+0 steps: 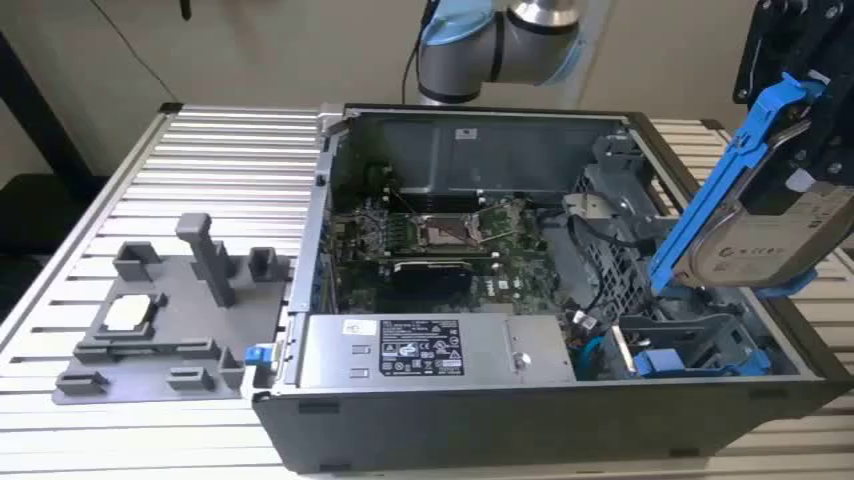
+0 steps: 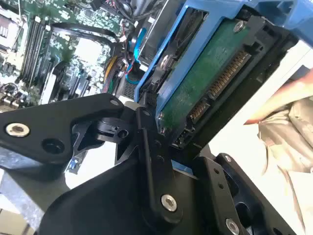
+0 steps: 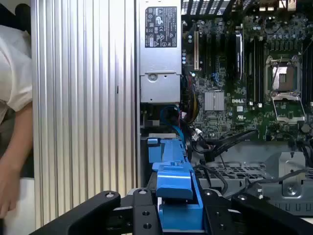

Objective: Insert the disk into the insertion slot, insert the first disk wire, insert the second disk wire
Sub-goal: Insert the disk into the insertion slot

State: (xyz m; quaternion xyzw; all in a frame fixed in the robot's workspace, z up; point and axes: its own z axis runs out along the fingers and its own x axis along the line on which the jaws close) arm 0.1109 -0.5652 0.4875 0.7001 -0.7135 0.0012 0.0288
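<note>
Grip: gripper (image 3: 178,210) is shut narrow on the disk (image 1: 781,240); its black fingers (image 3: 143,213) are pressed one to each side of the blue bracket (image 1: 727,175)
Disk pose: held tilted & clear above the cage, white label side turned to the exterior view; green circuit side & connector pins are seen between the fingers in the second wrist view
Slot: insertion slot (image 1: 694,350) is found below the fingers, in the grey drive cage w/ blue fittings; not entered yet. The disk's low corner is prob. just above the cage rim, though contact can't be judged
Wires: a blue cable (image 3: 172,125) is looped beyond the fingertips, near the slot end of the case; black cables (image 3: 220,146) are draped over the cage, also beyond the fingertips; both lie loose, apart from the fingers
Case: open computer case (image 1: 534,425) is laid on its side under the fingers, w/ motherboard (image 1: 434,235) & silver power-supply box (image 1: 400,350) set well away from the fingertips
Table: the case is carried by a slatted metal table (image 1: 200,150); a grey fixture plate (image 1: 154,320) is set far from the fingers, at the exterior view's left
Arm: robot arm (image 1: 494,45) is seen behind the case, at its far wall
Person: a person's forearm (image 3: 12,161) & pale sleeve (image 3: 14,63) are caught at the table edge in the first wrist view, well apart from the fingers
</note>
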